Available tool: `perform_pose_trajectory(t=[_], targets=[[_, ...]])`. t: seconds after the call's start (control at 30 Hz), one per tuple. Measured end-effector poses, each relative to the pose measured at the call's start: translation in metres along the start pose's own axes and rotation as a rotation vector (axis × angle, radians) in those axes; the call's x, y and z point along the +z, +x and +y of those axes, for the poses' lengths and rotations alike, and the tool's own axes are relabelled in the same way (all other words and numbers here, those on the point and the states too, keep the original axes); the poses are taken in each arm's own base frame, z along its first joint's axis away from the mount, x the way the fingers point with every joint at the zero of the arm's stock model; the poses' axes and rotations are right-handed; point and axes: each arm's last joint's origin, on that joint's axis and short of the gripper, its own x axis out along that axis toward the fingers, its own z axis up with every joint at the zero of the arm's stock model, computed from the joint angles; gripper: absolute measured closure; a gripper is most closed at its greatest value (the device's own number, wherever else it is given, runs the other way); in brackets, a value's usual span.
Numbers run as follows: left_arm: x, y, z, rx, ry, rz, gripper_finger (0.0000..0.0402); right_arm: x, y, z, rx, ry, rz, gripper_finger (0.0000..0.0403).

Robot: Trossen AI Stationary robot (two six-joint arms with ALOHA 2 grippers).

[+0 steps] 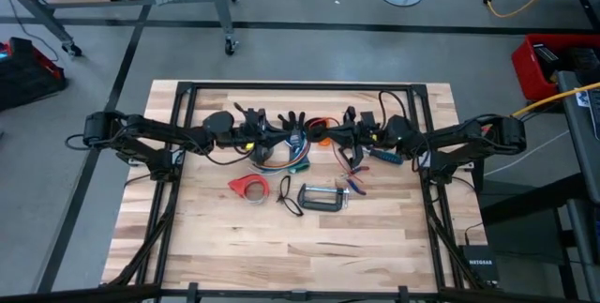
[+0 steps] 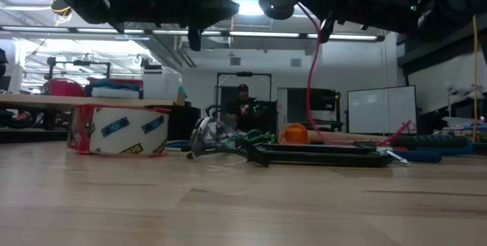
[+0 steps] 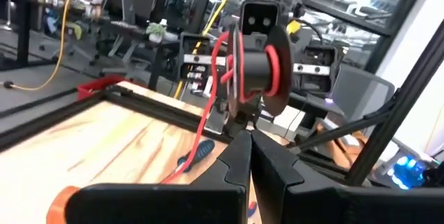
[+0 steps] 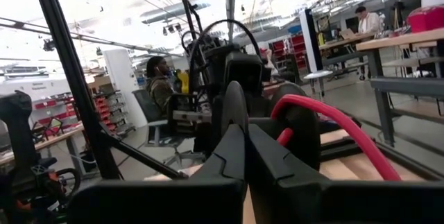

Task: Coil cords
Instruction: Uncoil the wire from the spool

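The surface (image 1: pixel 216 237) is pale, matt wooden planking; the cords (image 1: pixel 277 159) look smooth plastic-sheathed; the clamp (image 1: pixel 322 197) is dark metal.
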Motion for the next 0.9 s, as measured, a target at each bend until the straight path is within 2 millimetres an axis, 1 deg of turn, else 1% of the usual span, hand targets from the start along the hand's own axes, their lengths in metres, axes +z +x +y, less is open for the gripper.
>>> perform_pose_trajectory(t=[0.17,0.33,0.4,0.5,0.6,0.73,0.8,0.9], targets=[[0.0042,-0.0001,-0.0014,-0.011,0.064,-0.044,0.0398,-0.0007,0.0000,-0.0002,-0.002,0.003,0.007,0.0401],[0.0039,-0.0002,-0.0013,-0.008,0.140,-0.040,0.0397,-0.0006,0.0000,-0.0002,-0.002,0.003,0.006,0.0401],[0.0039,-0.0002,-0.0013,-0.007,0.169,-0.040,0.0390,-0.0006,0.0000,-0.0002,-0.002,0.003,0.006,0.0401],[0.0043,-0.0003,-0.0002,0.013,0.189,-0.045,0.0360,-0.0006,0.0000,-0.0002,-0.001,0.003,0.007,0.0400],[0.0050,-0.0004,0.0014,0.065,0.195,-0.059,0.0315,-0.0007,0.0000,0.0003,0.016,0.004,0.011,0.0401],[0.0058,-0.0005,0.0012,0.067,0.191,-0.067,0.0265,-0.0007,0.0000,0.0003,0.016,0.004,0.011,0.0400],[0.0054,-0.0004,0.0004,0.064,0.189,-0.066,0.0252,-0.0007,0.0000,0.0003,0.016,0.004,0.011,0.0400],[0.0044,-0.0001,-0.0038,0.047,0.165,-0.067,0.0246,0.0014,0.0018,0.0006,0.016,0.002,0.003,0.0401]])
